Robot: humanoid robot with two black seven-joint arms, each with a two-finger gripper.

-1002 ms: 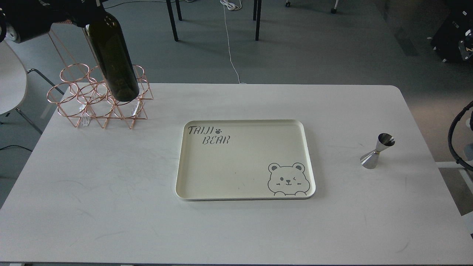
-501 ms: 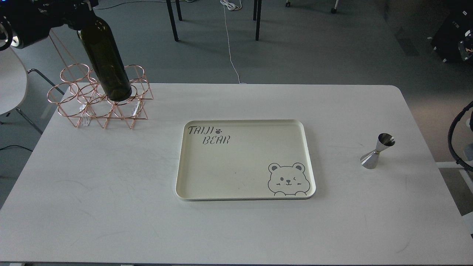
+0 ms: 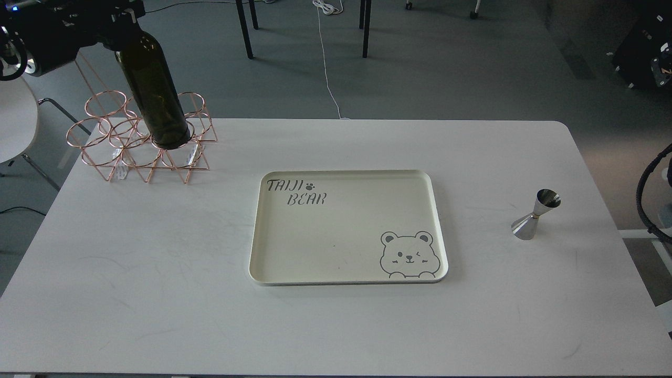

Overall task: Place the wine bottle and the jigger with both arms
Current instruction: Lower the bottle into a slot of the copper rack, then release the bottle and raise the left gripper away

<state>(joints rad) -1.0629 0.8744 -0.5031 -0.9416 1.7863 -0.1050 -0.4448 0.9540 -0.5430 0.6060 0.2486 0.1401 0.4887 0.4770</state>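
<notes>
**Bottle held over the rack, jigger alone on the right**

At the far left my left arm comes in from the top corner, and its end effector point(image 3: 118, 29) is clamped on the neck and shoulder of the wine bottle point(image 3: 155, 97). The fingers themselves are a dark mass up there, so I read the grip only from the bottle hanging tilted under it, base leaning toward the right. The bottle's base sits over the rose-gold wire rack point(image 3: 142, 139), in front of one of its upper rings; I cannot tell whether the glass touches the wire. The rack stands on the back left corner of the white tabletop point(image 3: 157, 294).

Moving to the middle, a cream tray point(image 3: 273, 262) lies flat on the tabletop, printed with "TAIJI BEAR" at its top left and a winking bear at its bottom right. Nothing rests on it.

Further right, the jigger point(image 3: 535, 215) stands on the tabletop, well apart from the tray, wide cone down and smaller cup up, leaning a little in this view.

At the right edge only a loop of black cable sleeve point(image 3: 647, 194) shows; my right end effector is out of sight.
</notes>
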